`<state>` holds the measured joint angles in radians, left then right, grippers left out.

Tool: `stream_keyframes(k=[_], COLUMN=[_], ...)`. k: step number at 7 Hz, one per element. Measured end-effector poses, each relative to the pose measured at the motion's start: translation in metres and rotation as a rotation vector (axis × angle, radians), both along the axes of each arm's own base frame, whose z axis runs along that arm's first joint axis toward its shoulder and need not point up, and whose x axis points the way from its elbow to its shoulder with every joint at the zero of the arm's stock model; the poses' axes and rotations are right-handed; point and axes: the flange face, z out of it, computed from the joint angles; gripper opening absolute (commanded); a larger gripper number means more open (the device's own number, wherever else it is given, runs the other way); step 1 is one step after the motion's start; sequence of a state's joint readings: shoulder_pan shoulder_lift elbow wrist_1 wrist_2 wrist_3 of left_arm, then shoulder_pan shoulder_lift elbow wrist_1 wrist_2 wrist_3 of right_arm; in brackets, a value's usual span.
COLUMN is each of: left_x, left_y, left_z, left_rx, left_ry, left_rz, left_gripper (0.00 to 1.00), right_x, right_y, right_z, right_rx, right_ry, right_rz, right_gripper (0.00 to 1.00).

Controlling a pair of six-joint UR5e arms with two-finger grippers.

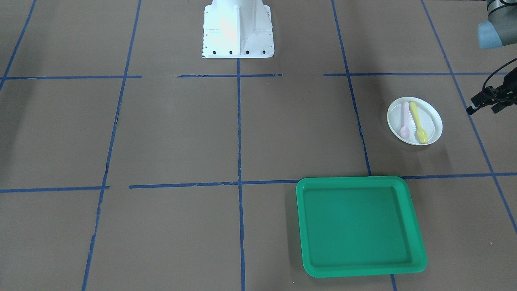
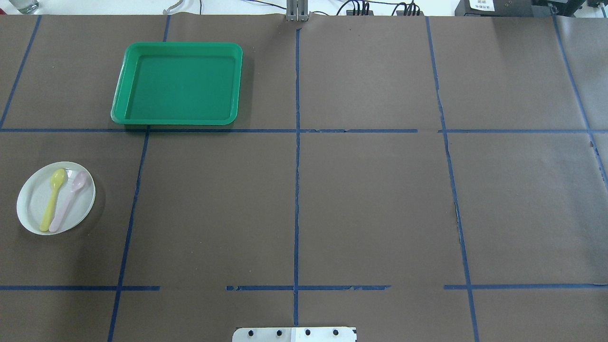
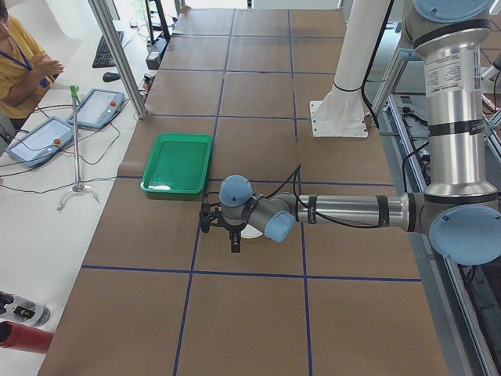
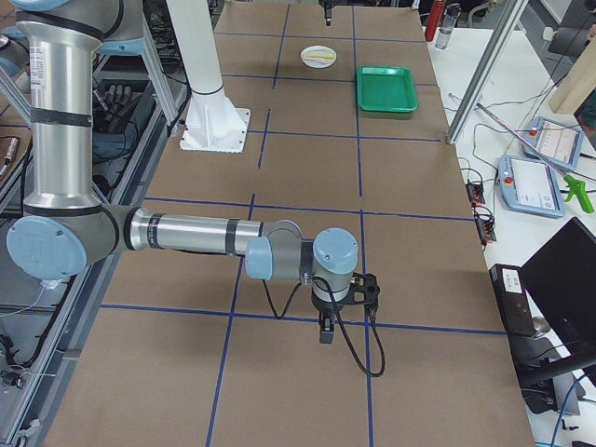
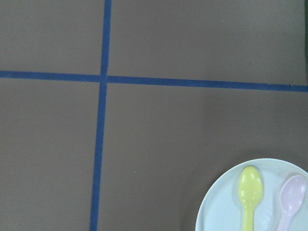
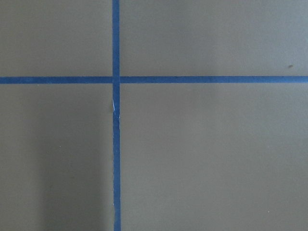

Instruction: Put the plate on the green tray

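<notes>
The white plate (image 1: 432, 126) lies on the brown table with a yellow spoon (image 1: 418, 121) and a pink spoon (image 1: 404, 119) on it. It also shows in the overhead view (image 2: 33, 199) and at the lower right of the left wrist view (image 5: 221, 211). The green tray (image 1: 359, 226) is empty and lies apart from the plate, further from the robot (image 2: 178, 83). My left gripper (image 1: 484, 101) hangs above the table beside the plate, away from the tray; it is open. My right gripper (image 4: 326, 331) hovers far away over bare table; I cannot tell its state.
The white robot pedestal (image 1: 238, 28) stands at the table's middle near edge. Blue tape lines cross the brown table (image 2: 370, 199). An operator (image 3: 19, 63), teach pendants (image 3: 98, 108) and a thin stand (image 3: 76, 141) are past the table's far edge, beyond the tray.
</notes>
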<state>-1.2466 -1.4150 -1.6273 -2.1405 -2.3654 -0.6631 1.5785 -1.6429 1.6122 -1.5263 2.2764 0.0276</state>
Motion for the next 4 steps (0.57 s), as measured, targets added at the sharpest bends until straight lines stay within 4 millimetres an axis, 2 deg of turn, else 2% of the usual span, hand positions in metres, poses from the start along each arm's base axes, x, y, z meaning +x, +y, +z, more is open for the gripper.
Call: stream_keyframes(k=[2, 4], left_x=[0.029, 0.06], left_y=[-0.002, -0.009], left_z=[0.021, 0.015], left_rx=[-0.021, -0.038], left_ry=[0.006, 0.015], left_rz=[0.035, 0.061], left_gripper=[0.99, 0.9], right_x=[0.0, 0.0], right_y=[0.0, 0.0], right_z=[0.0, 0.0], right_rx=[0.0, 0.0], right_ry=[0.0, 0.0], right_rz=[0.0, 0.0], right_gripper=[1.0, 1.0])
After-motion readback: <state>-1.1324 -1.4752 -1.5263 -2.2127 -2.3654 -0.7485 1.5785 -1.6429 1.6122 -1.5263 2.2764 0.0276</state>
